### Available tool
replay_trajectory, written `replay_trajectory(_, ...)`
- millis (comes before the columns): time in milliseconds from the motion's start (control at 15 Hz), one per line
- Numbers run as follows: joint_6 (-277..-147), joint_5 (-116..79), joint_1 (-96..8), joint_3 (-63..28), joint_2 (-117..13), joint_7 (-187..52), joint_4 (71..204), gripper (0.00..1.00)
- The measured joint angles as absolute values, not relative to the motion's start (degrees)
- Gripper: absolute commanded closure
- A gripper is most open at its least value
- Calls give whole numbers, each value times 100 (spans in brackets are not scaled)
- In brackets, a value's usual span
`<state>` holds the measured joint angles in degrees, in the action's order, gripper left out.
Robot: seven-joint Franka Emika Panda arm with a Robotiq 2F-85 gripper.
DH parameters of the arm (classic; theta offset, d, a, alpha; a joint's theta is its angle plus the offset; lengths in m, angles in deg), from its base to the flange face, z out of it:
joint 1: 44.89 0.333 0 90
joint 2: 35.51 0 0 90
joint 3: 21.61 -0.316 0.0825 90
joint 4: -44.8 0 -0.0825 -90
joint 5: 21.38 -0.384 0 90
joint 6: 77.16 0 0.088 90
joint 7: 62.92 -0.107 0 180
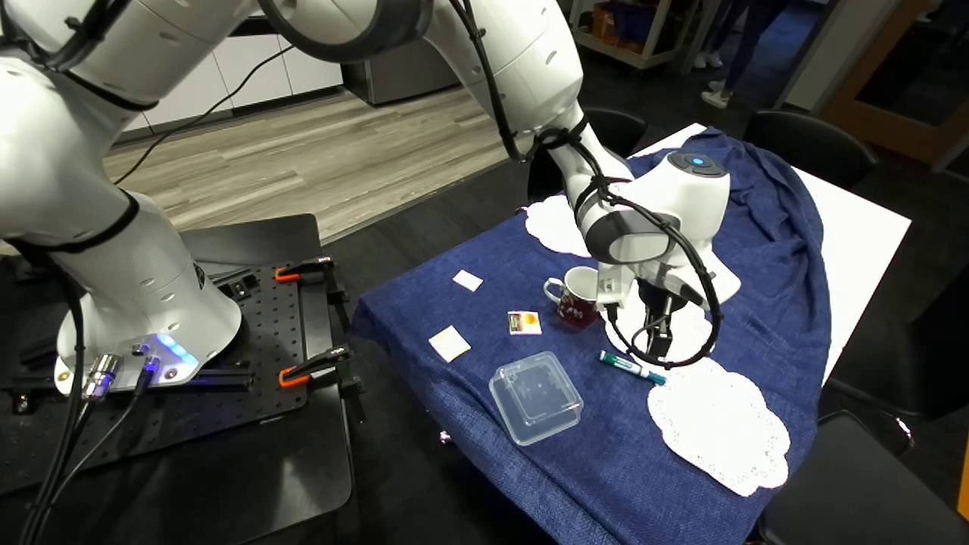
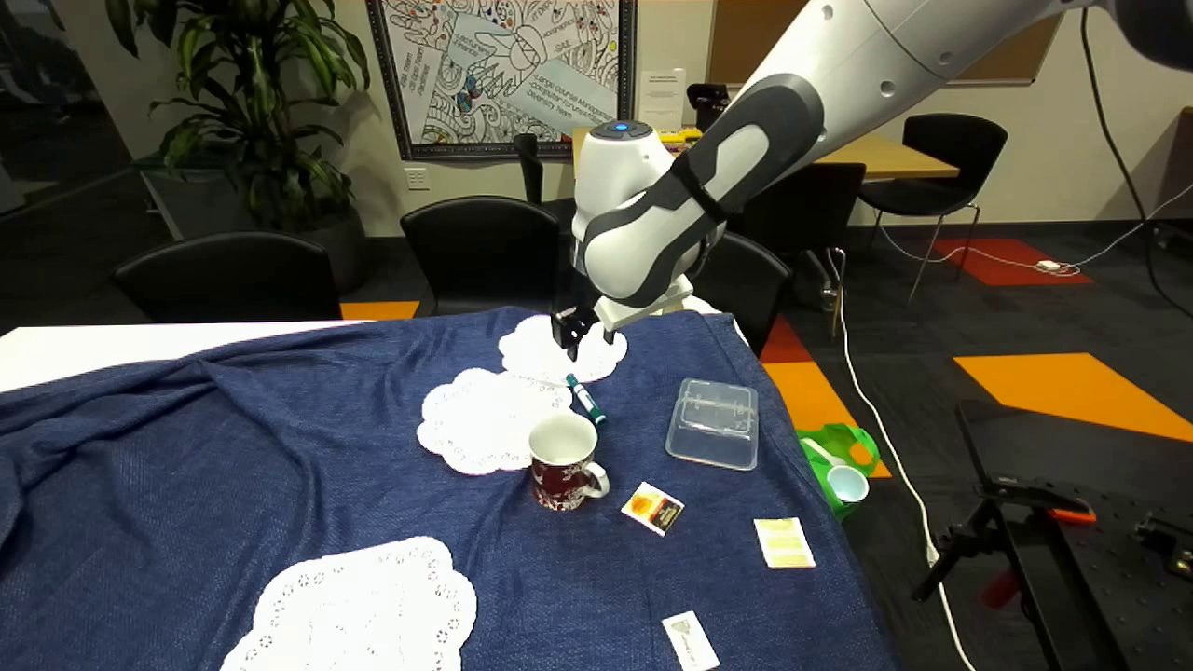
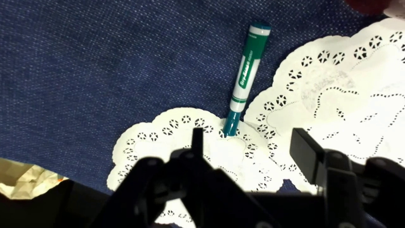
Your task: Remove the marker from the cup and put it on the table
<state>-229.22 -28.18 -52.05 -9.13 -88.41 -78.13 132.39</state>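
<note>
The green and white marker (image 1: 633, 367) lies flat on the navy table cloth (image 1: 606, 462), with its teal cap end over a doily edge. It also shows in an exterior view (image 2: 586, 401) and in the wrist view (image 3: 250, 60). The dark red cup (image 1: 578, 306) stands upright beside it, apart from it; it also shows in an exterior view (image 2: 563, 475). Only a dark red corner of it shows in the wrist view (image 3: 368, 5). My gripper (image 3: 247, 134) is open and empty, above the doilies near the marker's cap end. It also shows in an exterior view (image 2: 590, 345).
A clear square container (image 1: 536, 397) sits near the table edge. White doilies (image 1: 719, 424) lie under and around the gripper. Small packets (image 1: 524, 323) lie near the cup. Black chairs (image 2: 480, 247) stand along the far side.
</note>
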Motion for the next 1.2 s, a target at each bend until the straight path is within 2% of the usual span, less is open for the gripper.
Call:
replay_trajectory(400,-24422,-2386,-4372,-252,-8020,-8038,14284,0)
replay_trajectory(733,-25762,-2192,-2545,1703,-7289,-8874,15713,0)
replay_trajectory(1000,-26157,-2285,-882,3337,-7198,-9268,16540,0)
replay_trajectory(1200,-26167,-2380,-390,3696,-7198,-9292,16774,0)
